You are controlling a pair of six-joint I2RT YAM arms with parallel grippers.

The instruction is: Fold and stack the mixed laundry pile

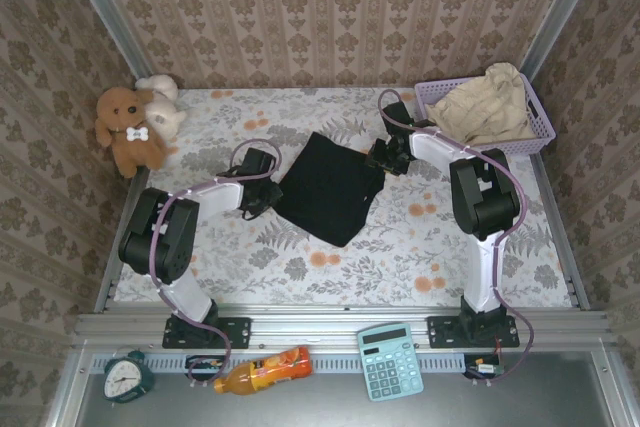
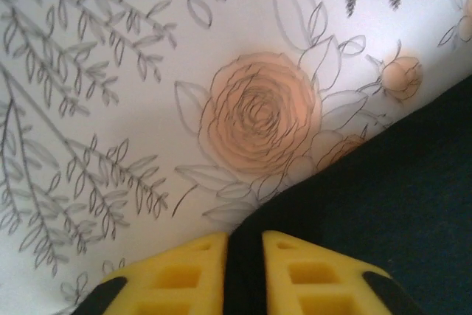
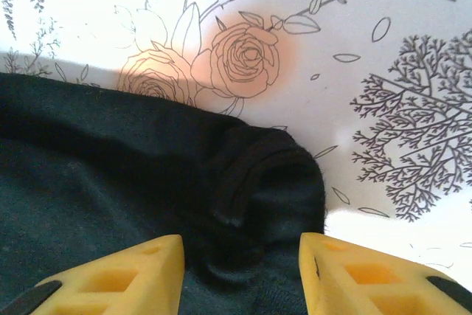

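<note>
Left gripper [image 2: 243,279]: yellow pads almost pressed together, pinching a thin edge of the large plain black cloth garment [image 1: 330,187] at its left corner. Right gripper [image 3: 242,274]: fingers spread wide, straddling the bunched, rolled-over right corner of the black garment, nothing clamped. The black garment lies mostly flat as a tilted square mid-table, one gripper at each side corner. The smaller pale beige cloth garment [image 1: 488,105] sits heaped in the lavender plastic mesh basket [image 1: 430,99] at the far right corner of the table [image 1: 400,247]; it looks not yet folded.

Risks, as I judge them:
- The left pinch is thin and right at the hem, so it could slip out on a lift.
- The right fingers would close on a rolled lump; they may catch only the top layer or squeeze it sideways, giving a skewed fold.
- With one corner held and the other loose, a lift drags the cloth instead of raising it evenly.

The table carries a white floral-print cover with orange roses and grey leaves, smooth. Brown and cream plush toys [image 1: 135,127] sit at the far left corner. Beige damask wallpaper lines three sides, with metal frame posts. On the near ledge are an alarm clock [image 1: 128,377], an orange bottle [image 1: 262,370] and a teal calculator [image 1: 390,360].
</note>
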